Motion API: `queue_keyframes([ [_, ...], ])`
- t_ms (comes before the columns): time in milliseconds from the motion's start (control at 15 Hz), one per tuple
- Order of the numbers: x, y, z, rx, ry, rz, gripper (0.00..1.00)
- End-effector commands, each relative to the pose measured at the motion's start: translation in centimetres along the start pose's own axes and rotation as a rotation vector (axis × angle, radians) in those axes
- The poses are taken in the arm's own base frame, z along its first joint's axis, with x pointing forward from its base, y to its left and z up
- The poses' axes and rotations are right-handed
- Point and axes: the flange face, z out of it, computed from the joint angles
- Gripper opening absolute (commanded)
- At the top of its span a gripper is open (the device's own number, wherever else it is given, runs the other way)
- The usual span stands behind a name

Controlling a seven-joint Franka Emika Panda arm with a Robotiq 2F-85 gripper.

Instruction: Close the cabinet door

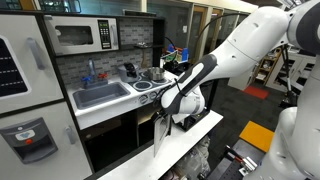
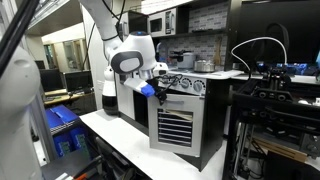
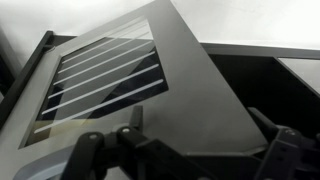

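The cabinet door (image 2: 175,125) is a small white door with a window crossed by thin horizontal bars. It stands swung out from the play kitchen's dark oven opening (image 1: 120,140). In an exterior view I see it edge-on (image 1: 160,145). In the wrist view the door (image 3: 150,100) fills the frame, tilted, with its barred window at the upper left. My gripper (image 3: 190,155) is open, its two fingers spread to either side of the door's near edge. It sits at the door's top corner in both exterior views (image 1: 178,118) (image 2: 150,90).
The play kitchen has a silver-grey microwave (image 1: 85,36), a sink (image 1: 100,95) and a stovetop with pots (image 1: 150,75). A white fridge door with a dispenser (image 1: 25,135) is beside it. A white table edge (image 2: 120,145) runs in front. Lab equipment (image 2: 275,90) stands nearby.
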Motion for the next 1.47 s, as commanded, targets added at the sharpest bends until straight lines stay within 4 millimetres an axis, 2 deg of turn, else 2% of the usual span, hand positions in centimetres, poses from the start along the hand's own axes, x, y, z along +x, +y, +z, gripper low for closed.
queue_keyframes([
  [0,0.01,0.01,0.03,-0.002,-0.001,-0.004,1.00],
  [1400,0.03,-0.38,0.12,-0.004,-0.002,-0.007,1.00],
])
